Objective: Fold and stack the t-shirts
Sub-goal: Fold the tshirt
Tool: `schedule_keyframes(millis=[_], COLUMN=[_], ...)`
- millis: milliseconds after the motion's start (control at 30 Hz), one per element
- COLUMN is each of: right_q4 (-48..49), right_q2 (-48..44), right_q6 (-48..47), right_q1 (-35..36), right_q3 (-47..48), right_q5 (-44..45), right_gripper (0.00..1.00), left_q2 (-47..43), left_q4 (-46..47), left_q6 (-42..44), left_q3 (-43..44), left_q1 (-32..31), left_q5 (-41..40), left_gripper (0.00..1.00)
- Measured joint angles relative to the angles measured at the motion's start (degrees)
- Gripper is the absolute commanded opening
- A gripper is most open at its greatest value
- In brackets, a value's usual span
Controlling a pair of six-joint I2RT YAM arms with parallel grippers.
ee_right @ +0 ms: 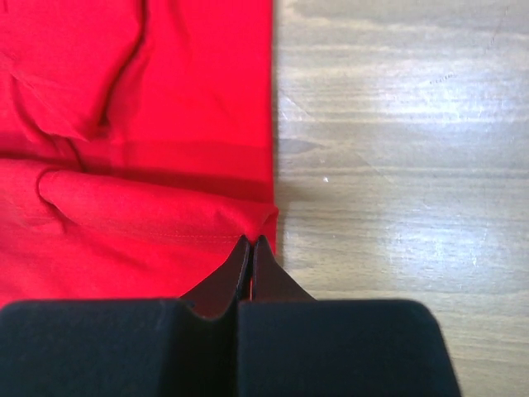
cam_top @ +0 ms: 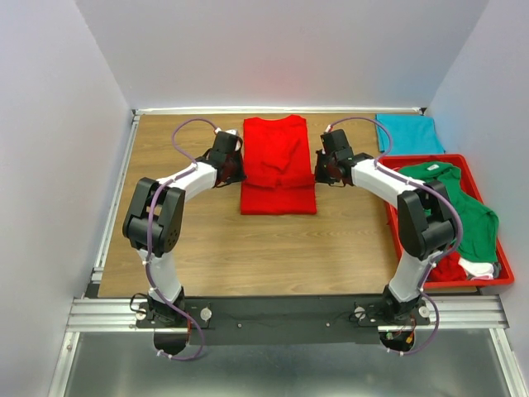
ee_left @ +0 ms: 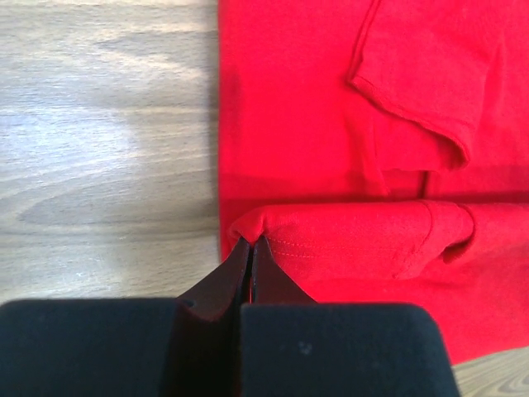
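Left claw [ee_left: 250,248]: pinched shut on the left corner of the doubled-over hem of the bright red soft cotton t-shirt [cam_top: 278,165]. Right claw [ee_right: 250,244]: likewise shut, on the hem's right corner. Between them, hem carried across the shirt's middle, sleeves tucked inward.

Shirt otherwise flat on the wooden desk [cam_top: 207,248], centred, nearer the far edge. Teal cotton t-shirt [cam_top: 407,134] folded at the far right corner. Green cotton t-shirt [cam_top: 463,207] heaped in the rigid red plastic tray [cam_top: 488,285] along the right edge.

Likely trouble:
- Thin corner pinches slipping free under too hard an outward pull.
- Uneven travel of the two sides skewing the fold.
- Slack in the middle bunching into a crease.
- Lower layer dragged along the desk.
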Motion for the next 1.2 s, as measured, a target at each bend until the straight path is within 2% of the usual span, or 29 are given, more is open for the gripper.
schedule_keyframes(millis=[267, 300, 367, 400, 433, 467, 500, 633, 700, 767, 900, 933, 1000, 1067, 1200], right_q4=[0.70, 0.85, 0.94, 0.94, 0.94, 0.92, 0.92, 0.92, 0.87, 0.83, 0.87, 0.96, 1.79, 3.02, 4.92], right_q2=[1.68, 2.21, 3.19, 3.61, 4.02, 4.31, 4.59, 4.72, 4.46, 3.28, -0.04, -0.76, -1.68, -1.60, 0.20], right_q6=[-0.22, -0.24, -0.28, -0.39, -0.61, -0.74, -1.03, -2.34, -2.64, -3.19, -4.13, -4.26, -4.52, -4.57, -3.89], right_q1=[0.00, 0.00, 0.00, 0.00, 0.00, -0.02, -0.07, -0.24, -0.33, -0.26, 0.81, 1.42, 3.85, 6.14, 9.29], right_q3=[1.44, 1.53, 1.53, 1.53, 1.53, 1.53, 1.53, 1.68, 1.88, 1.88, 2.29, 2.47, 3.02, 3.23, 3.23], right_q5=[-0.09, -0.09, -0.11, -0.11, -0.09, -0.09, -0.11, -0.26, -0.52, -0.72, -1.44, -1.92, -3.10, -4.26, -6.38], right_gripper=[0.01, 0.02, 0.05, 0.10, 0.14, 0.19, 0.30, 0.45, 0.45, 0.43, 0.30, 0.23, 0.17, 0.14, 0.08], left_q2=[0.02, 0.09, 0.26, 0.42, 0.50, 0.52, 0.52, 0.42, -0.24, -2.97, -11.19, -12.96, -16.15, -16.72, -12.74], left_q4=[1.05, 1.20, 1.27, 1.36, 1.36, 1.29, 1.22, 1.03, 0.92, 0.50, -0.48, -0.42, 0.17, 1.46, 2.47], left_q6=[-1.01, -1.05, -1.07, -1.20, -1.38, -1.53, -1.60, -1.81, -1.92, -2.45, -3.74, -4.15, -4.57, -4.94, -5.14], left_q3=[-1.33, -1.33, -1.33, -1.33, -1.33, -1.33, -1.33, -1.36, -1.60, -3.32, -6.62, -6.91, -6.99, -7.02, -7.13], left_q1=[0.33, 0.35, 0.39, 0.39, 0.39, 0.44, 0.52, 0.98, 1.07, 1.01, -0.94, -1.95, -5.33, -8.79, -12.55], left_q5=[-0.22, -0.22, -0.20, -0.22, -0.39, -0.63, -0.90, -1.40, -1.53, -1.99, -3.74, -4.28, -4.98, -5.29, -5.29], left_gripper=[0.01, 0.09, 0.19, 0.23, 0.33, 0.38, 0.50, 0.59, 0.61, 0.61, 0.41, 0.33, 0.29, 0.20, 0.17])
